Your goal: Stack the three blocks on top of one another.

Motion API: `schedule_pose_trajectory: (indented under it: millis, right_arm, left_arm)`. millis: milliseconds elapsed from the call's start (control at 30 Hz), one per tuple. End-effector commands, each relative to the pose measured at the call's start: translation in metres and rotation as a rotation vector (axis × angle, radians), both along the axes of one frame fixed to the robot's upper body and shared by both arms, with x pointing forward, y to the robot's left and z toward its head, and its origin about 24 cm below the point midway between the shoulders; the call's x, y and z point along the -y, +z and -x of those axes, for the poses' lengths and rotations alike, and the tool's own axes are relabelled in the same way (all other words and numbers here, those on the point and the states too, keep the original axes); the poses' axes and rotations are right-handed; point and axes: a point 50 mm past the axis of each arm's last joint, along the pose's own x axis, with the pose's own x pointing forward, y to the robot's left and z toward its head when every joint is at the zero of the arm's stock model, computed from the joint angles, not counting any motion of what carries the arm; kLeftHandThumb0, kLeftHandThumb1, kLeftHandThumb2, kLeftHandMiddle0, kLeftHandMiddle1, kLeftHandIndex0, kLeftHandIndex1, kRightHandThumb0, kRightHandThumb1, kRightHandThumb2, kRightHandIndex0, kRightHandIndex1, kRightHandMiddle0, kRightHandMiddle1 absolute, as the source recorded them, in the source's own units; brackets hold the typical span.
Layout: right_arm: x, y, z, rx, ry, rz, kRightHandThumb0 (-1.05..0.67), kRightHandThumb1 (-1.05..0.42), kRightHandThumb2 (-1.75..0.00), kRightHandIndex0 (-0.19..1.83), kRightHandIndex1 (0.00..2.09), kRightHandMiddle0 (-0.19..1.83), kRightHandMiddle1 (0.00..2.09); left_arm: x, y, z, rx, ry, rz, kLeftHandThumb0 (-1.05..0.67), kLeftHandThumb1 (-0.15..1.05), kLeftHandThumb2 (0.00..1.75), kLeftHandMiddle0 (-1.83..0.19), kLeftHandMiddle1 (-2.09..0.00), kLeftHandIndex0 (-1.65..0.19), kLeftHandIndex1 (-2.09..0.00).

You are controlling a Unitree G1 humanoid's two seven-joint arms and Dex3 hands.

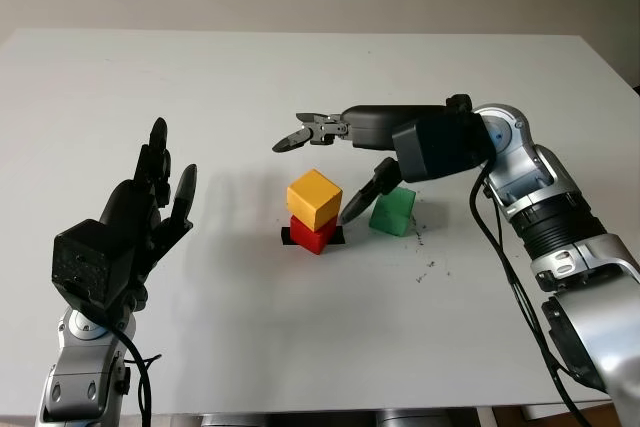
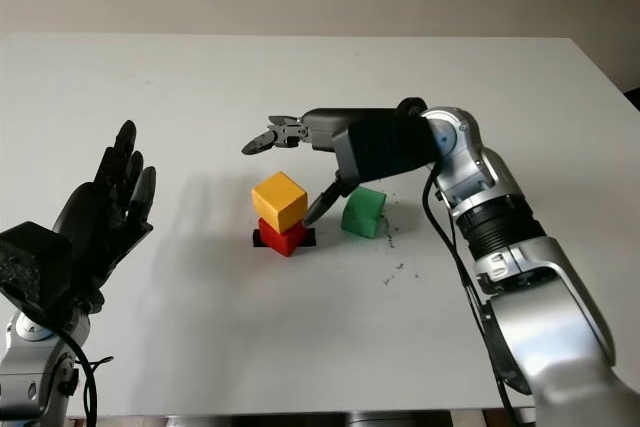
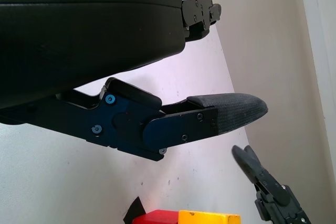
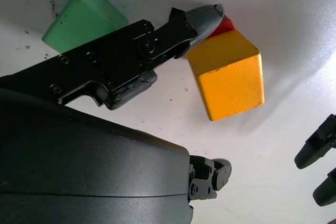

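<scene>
The yellow block [image 1: 315, 195] sits on the red block [image 1: 312, 234], beside your right hand's [image 1: 345, 172] spread, empty fingers. Green block [image 1: 392, 211], beside its thumb, remains unstacked. Left hand [image 1: 140, 217] open, well apart.

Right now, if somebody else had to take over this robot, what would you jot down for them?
Right hand: open, holding nothing, over the stack; one finger reaches down between the yellow and green blocks.
Left hand: open, raised at the table's left side, idle.
Done: yellow block sits on red block, turned a bit.
Left: green block lies tilted on the table right of the stack; put it on top.
</scene>
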Motion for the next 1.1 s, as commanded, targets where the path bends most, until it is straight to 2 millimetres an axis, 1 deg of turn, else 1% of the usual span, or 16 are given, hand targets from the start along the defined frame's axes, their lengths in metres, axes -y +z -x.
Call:
schedule_pose_trajectory:
  millis: [0,133,267,433,600,733,933,1067]
  right_arm:
    - [0.005,0.007,0.003,0.029,0.014,-0.020,-0.75,-0.84,-0.05,-0.19,0.00,-0.16,0.15]
    - [0.015,0.020,0.004,0.068,-0.010,-0.039,-0.74,-0.83,-0.05,-0.19,0.00,-0.13,0.15]
    - [0.034,0.038,0.004,0.117,-0.089,-0.012,-0.67,-0.84,-0.06,-0.19,0.00,-0.04,0.17]
    - [0.056,0.046,0.007,0.186,-0.142,0.063,-0.61,-0.84,-0.05,-0.19,0.00,0.05,0.18]
    - [0.068,0.047,0.011,0.222,-0.155,0.141,-0.58,-0.83,-0.05,-0.17,0.03,0.12,0.17]
    - [0.072,0.046,0.015,0.266,-0.139,0.223,-0.54,-0.83,-0.05,-0.15,0.05,0.18,0.16]
    - [0.073,0.034,0.017,0.290,-0.095,0.309,-0.55,-0.80,-0.05,-0.11,0.06,0.26,0.15]
    - [0.073,0.025,0.018,0.285,-0.071,0.343,-0.54,-0.82,-0.06,-0.12,0.06,0.25,0.12]
  left_arm:
    - [0.000,0.005,0.002,0.025,-0.001,-0.016,-0.80,1.05,0.61,0.14,-0.06,0.14,-0.06]
    - [0.000,0.005,0.002,0.028,-0.004,-0.017,-0.80,1.05,0.61,0.13,-0.06,0.14,-0.05]
    - [-0.001,0.005,0.002,0.024,0.000,-0.016,-0.80,1.05,0.62,0.14,-0.05,0.14,-0.05]
    - [-0.002,0.005,0.002,0.026,-0.007,0.000,-0.78,1.05,0.62,0.14,-0.05,0.14,-0.05]
    - [-0.002,0.004,0.000,0.017,-0.004,0.011,-0.79,1.05,0.60,0.14,-0.05,0.14,-0.06]
    - [-0.002,0.004,-0.002,0.019,-0.014,0.010,-0.79,1.05,0.61,0.15,-0.05,0.14,-0.05]
    - [-0.001,0.004,-0.004,0.028,-0.025,0.007,-0.78,1.05,0.62,0.16,-0.05,0.16,-0.05]
    - [-0.002,0.004,-0.004,0.034,-0.026,0.004,-0.77,1.05,0.61,0.16,-0.05,0.16,-0.05]
